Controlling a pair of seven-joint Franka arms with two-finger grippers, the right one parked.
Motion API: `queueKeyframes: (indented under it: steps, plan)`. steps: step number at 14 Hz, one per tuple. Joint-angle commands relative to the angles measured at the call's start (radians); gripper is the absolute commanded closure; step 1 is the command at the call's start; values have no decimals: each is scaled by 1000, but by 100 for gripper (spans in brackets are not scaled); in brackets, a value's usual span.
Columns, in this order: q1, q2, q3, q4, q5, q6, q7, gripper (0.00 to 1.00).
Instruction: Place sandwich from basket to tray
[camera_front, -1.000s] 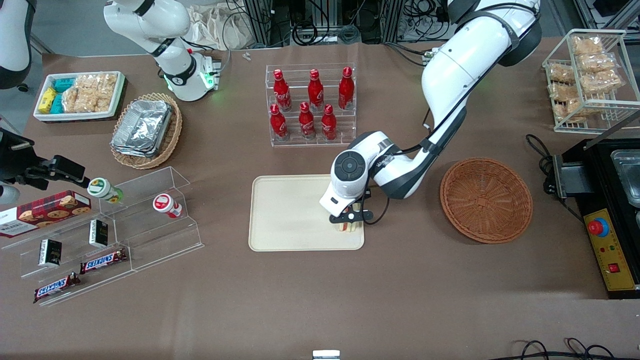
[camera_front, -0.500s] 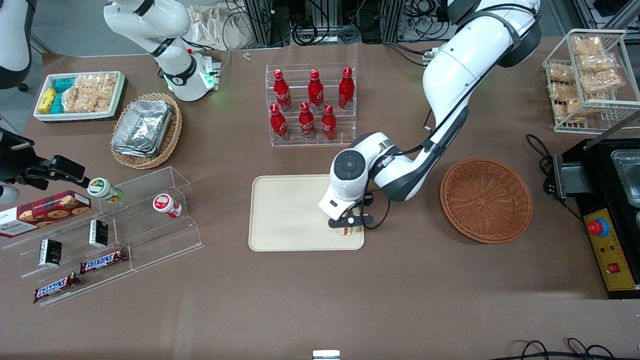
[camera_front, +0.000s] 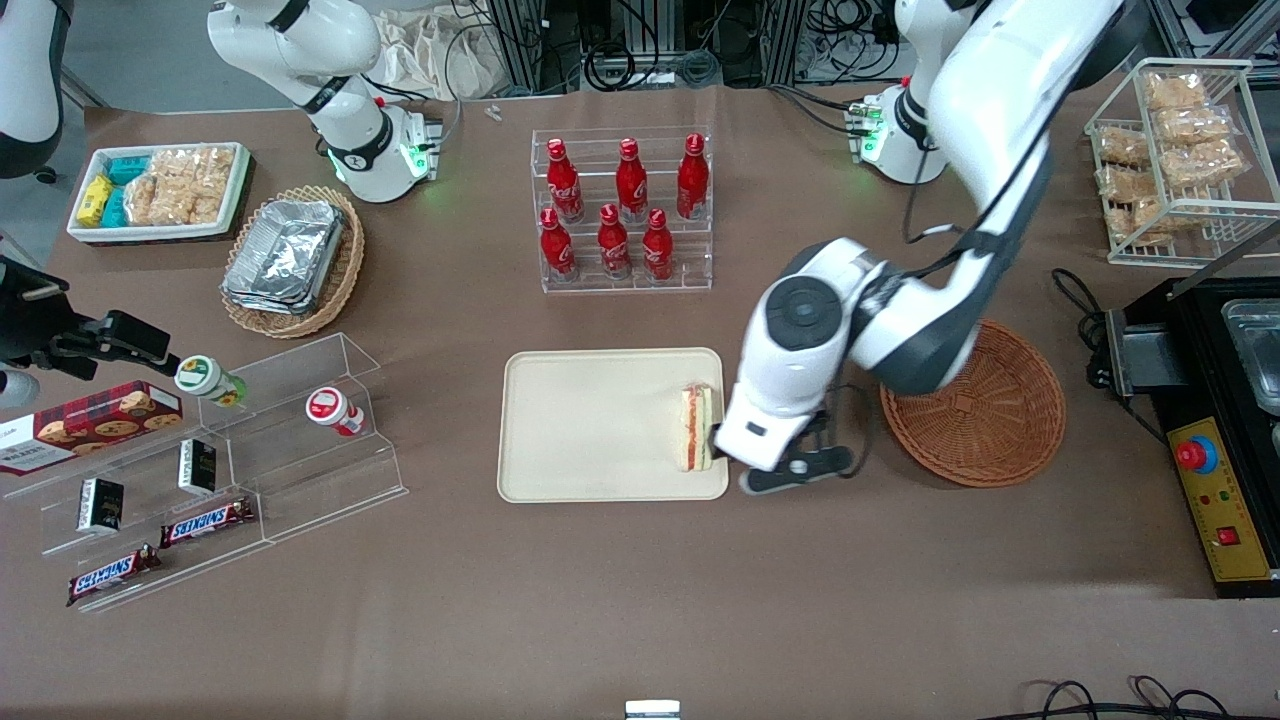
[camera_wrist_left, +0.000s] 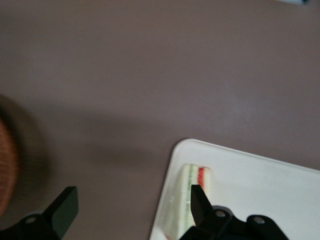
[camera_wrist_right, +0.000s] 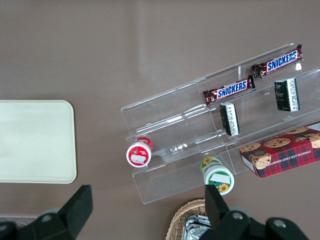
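Brown surface (camera_front: 620, 600), covered edge to edge in a dull brown sheet, with cables and equipment racks along its farthest edge.

Nearest the front camera, toward the parked arm's end: stepped clear acrylic shelf (camera_front: 300, 440) carrying two Snickers bars (camera_front: 205, 520), small dark boxes, a red tartan cookie box (camera_front: 90, 425) and two small capped jars (camera_front: 335, 410).

Middle ground, centre: tray (camera_front: 590, 425), cream, flat on the surface. Sandwich (camera_front: 696, 428) standing on edge on the tray, close to the rim at the working arm's end, red and green filling layers showing; nothing grips it.

Just beside it: left arm's end effector (camera_front: 775, 470), hanging over the bare surface between tray and basket, just off the tray's rim. In the wrist view its fingers (camera_wrist_left: 62, 207) stand wide apart with nothing between them; one finger overlaps the sandwich (camera_wrist_left: 192, 187) in that view, the tray corner (camera_wrist_left: 240, 170) beneath.

Toward the working arm's end: basket (camera_front: 985, 420), reddish-brown wicker, partly covered by the arm's forearm, no contents visible.

Farther back, centre: clear tiered rack holding six red cola bottles (camera_front: 620, 205).

Farther still: tan oval basket of foil trays (camera_front: 290, 255), white bin of snack packets (camera_front: 160, 190), white wire rack of bagged snacks (camera_front: 1175, 150).
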Motion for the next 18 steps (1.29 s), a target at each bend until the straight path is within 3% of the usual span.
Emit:
queueKeyframes:
  steps: [1,3,6,12,18]
  plan:
    - [106,-121,-14,-42,-117,-102,130,0]
    - [158,-202,10,-42,-213,-203,319,0]
    - [160,-302,144,-80,-285,-253,486,0]
    - [172,-477,337,-292,-300,-173,883,0]
    - [214,-494,418,-288,-334,-205,1125,0]
